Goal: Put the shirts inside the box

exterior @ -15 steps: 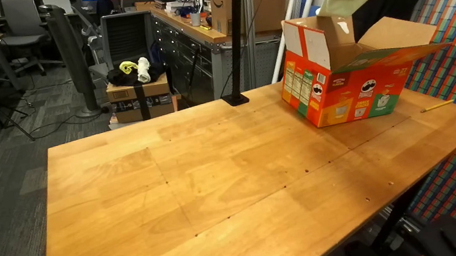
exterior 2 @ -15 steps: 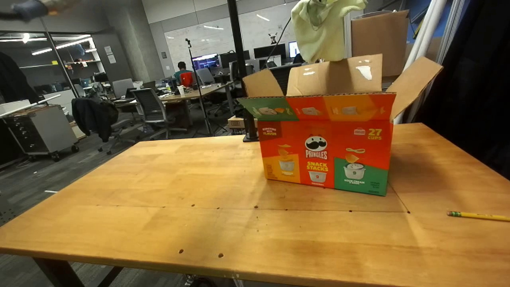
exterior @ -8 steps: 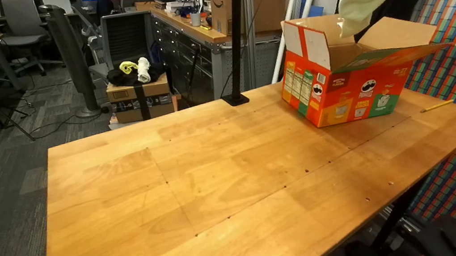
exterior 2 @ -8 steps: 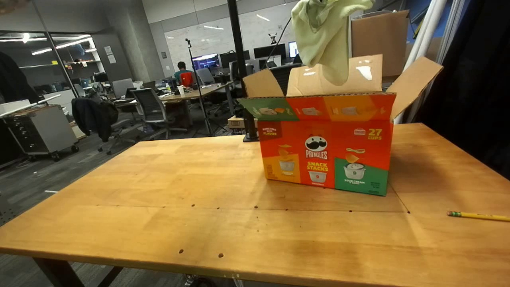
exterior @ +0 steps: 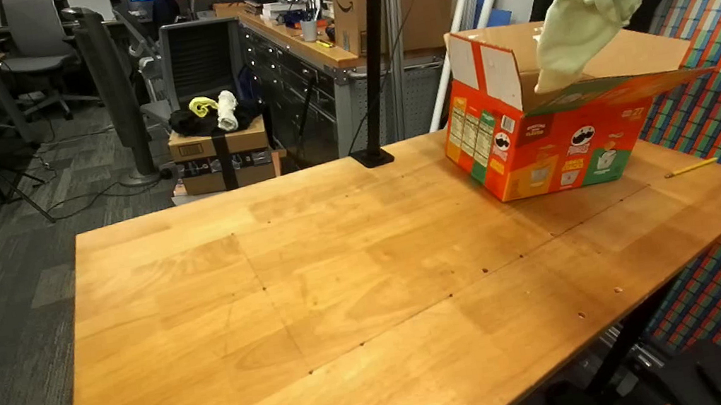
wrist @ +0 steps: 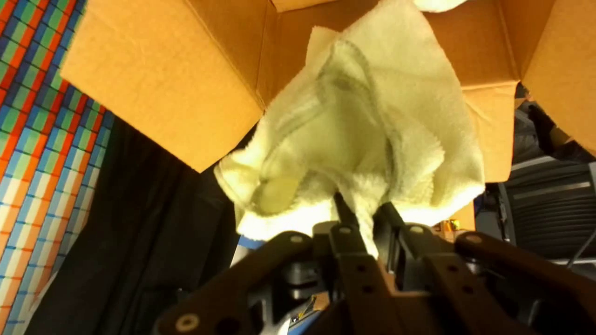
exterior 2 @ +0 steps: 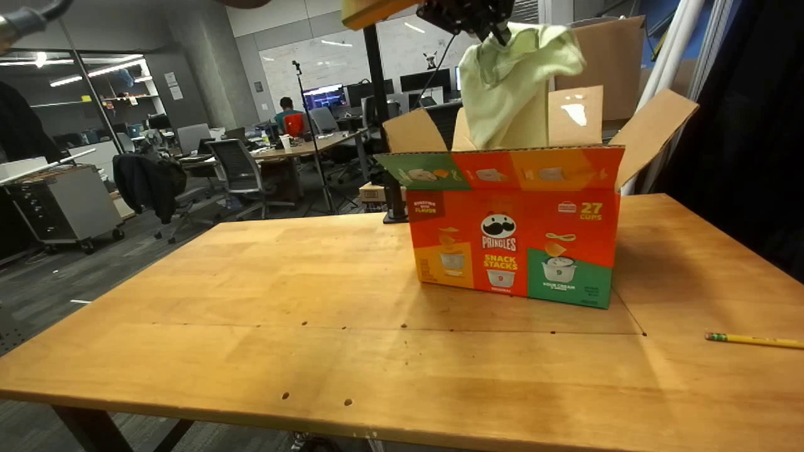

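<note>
Yellow-green shirt (exterior 2: 518, 88) over open box (exterior 2: 512, 232)

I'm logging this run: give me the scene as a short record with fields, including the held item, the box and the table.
held: pale yellow-green shirt, pinched in the jaws
shirt position: hanging over the box, lower end hidden behind a flap in an exterior view
box: upright on the table, flaps open
also on table: pencil, apart from the box; pole
unclear: pale patch, cut off at the wrist view's top edge

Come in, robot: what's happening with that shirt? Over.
Gripper pinching pale yellow-green shirt. Hanging at mouth of open box. Flaps stand open; no obstruction seen.
</note>
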Controlling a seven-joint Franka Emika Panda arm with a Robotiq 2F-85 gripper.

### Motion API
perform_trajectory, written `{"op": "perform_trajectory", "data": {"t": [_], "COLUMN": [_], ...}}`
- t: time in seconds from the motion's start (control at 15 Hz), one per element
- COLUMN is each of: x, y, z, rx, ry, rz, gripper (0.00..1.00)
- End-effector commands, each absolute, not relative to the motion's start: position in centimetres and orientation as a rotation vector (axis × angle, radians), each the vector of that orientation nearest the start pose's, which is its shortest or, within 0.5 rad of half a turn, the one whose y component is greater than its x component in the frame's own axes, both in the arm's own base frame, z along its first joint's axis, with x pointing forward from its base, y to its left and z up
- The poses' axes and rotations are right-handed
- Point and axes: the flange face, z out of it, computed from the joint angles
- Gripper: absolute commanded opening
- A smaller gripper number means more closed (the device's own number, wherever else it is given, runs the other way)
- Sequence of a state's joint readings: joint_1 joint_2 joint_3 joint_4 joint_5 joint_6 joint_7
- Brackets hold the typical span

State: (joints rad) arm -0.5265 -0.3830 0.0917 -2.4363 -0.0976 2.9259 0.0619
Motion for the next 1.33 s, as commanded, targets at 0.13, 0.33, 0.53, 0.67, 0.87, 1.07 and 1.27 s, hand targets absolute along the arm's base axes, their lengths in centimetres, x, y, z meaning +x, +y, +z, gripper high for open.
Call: {"op": "perform_trajectory", "data": {"t": [0.13, 0.33, 0.53, 0.67, 0.87, 1.07, 1.27], "x": [43.61, 43.57, 43.57, 43.56, 43.56, 43.56, 43.56], "y": [-18.9, -18.97, -18.98, -18.98, -18.99, -18.99, -18.99], "z": [54.54, 54.53, 54.54, 54.53, 54.53, 54.53, 54.53], "rx": [-3.039, -3.04, -3.04, -3.04, -3.04, -3.04, -3.04], "ry": [0.609, 0.612, 0.612, 0.613, 0.613, 0.613, 0.613], "rz": [-1.368, -1.368, -1.368, -1.367, -1.367, -1.367, -1.367], "gripper": [0.33, 0.33, 0.33, 0.33, 0.33, 0.33, 0.33]}}
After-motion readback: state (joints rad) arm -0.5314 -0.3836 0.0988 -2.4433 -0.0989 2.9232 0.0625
